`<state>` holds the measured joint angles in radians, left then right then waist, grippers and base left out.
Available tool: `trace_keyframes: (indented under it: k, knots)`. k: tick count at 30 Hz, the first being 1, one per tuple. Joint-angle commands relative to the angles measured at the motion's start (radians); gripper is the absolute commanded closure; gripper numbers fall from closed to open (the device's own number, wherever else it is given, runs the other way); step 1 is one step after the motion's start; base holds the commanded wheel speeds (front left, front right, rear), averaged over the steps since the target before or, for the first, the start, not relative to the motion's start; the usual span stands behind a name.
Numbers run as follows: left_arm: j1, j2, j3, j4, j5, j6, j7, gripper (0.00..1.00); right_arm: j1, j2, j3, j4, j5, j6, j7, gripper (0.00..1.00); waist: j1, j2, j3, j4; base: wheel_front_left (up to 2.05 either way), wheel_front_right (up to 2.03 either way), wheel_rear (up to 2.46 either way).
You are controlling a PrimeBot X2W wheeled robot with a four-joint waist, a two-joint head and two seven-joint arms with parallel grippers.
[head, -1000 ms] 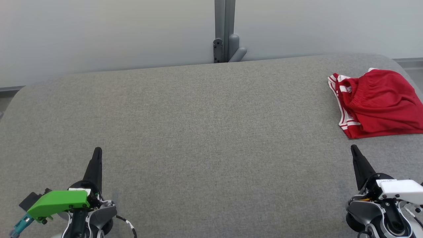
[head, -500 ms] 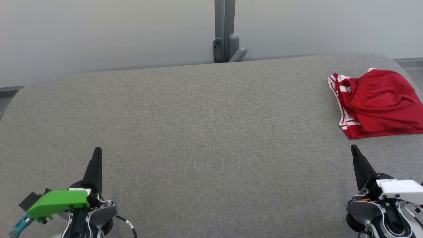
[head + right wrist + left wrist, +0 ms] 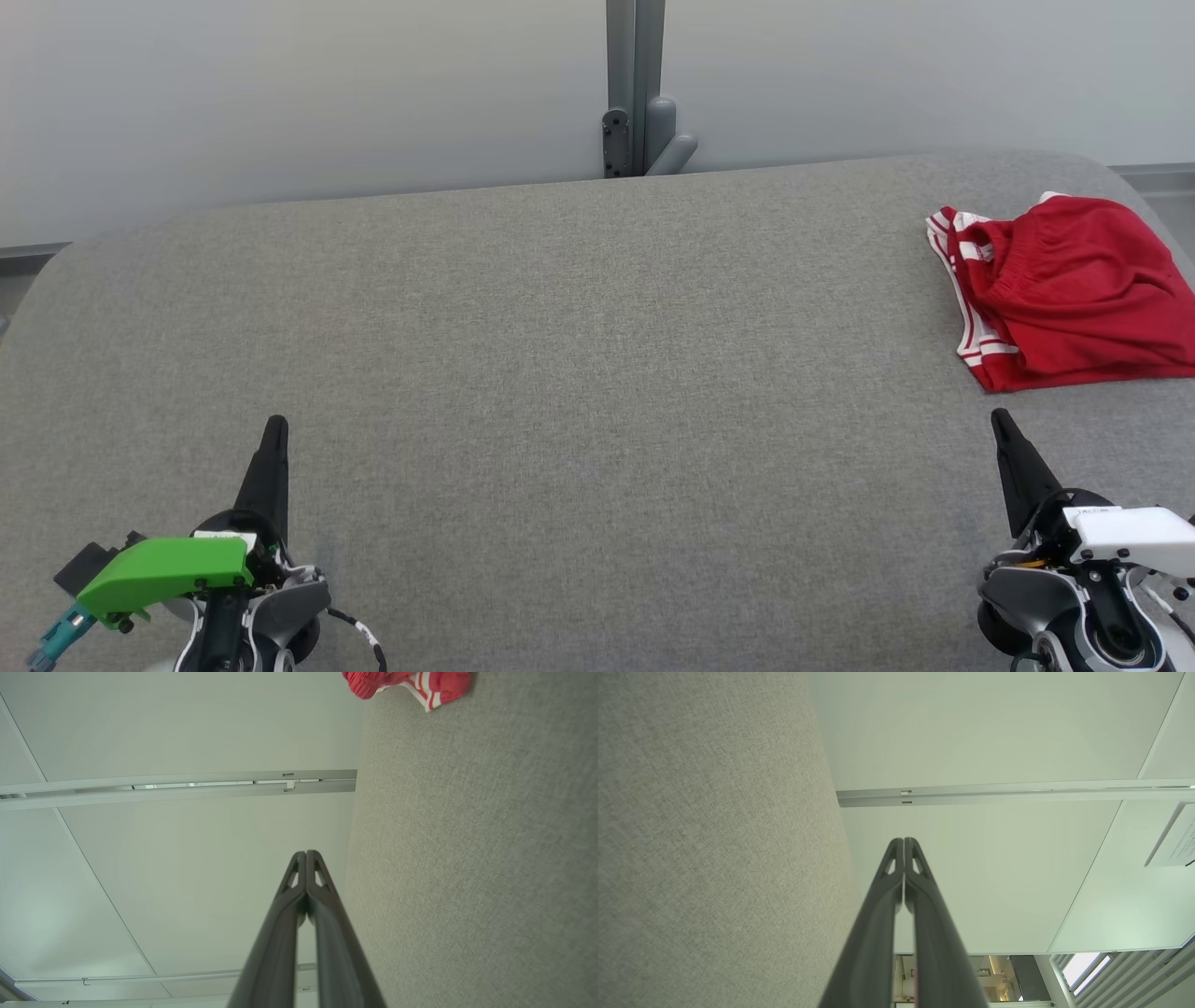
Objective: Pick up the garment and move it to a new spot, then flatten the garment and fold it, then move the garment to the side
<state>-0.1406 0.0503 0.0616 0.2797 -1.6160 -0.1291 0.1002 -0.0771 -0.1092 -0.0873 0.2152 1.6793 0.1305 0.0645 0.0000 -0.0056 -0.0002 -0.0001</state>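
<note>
A: Where's the garment (image 3: 1074, 299)?
B: 2 o'clock in head view, lying bunched on the gray padded surface (image 3: 597, 392). Red, with white side stripes. The right frame edge clips its far side, so I can't give the full outline.
A: Grippers?
B: Left gripper (image 3: 275, 425) at 7 o'clock, right gripper (image 3: 999, 418) at 5 o'clock. Both have their fingers pressed together and hold nothing, tips pointing to 12. The right one sits near the garment's 6 o'clock side, apart from it. The bottom edge cuts off both bodies.
A: Wrist cams?
B: Each shows its fingers meeting tip to tip. Right wrist view catches a striped corner of the garment at 1 o'clock, with the rest clipped by the top edge.
</note>
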Motion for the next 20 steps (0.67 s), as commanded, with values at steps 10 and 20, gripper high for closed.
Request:
trace_keyframes:
  k: [10,20]
  knots:
    - [-0.013,0.0,0.003,0.001,0.0,-0.005,0.001,1.0,0.007,-0.001,-0.004,-0.003,-0.003,0.0,0.005,1.0,0.0,0.0056,0.0,0.0,0.0,0.0,0.0]
    - [-0.013,0.0,0.003,0.001,0.0,-0.005,0.001,1.0,0.007,0.0,-0.004,-0.003,-0.004,0.0,0.005,1.0,0.0,0.0056,0.0,0.0,0.0,0.0,0.0]
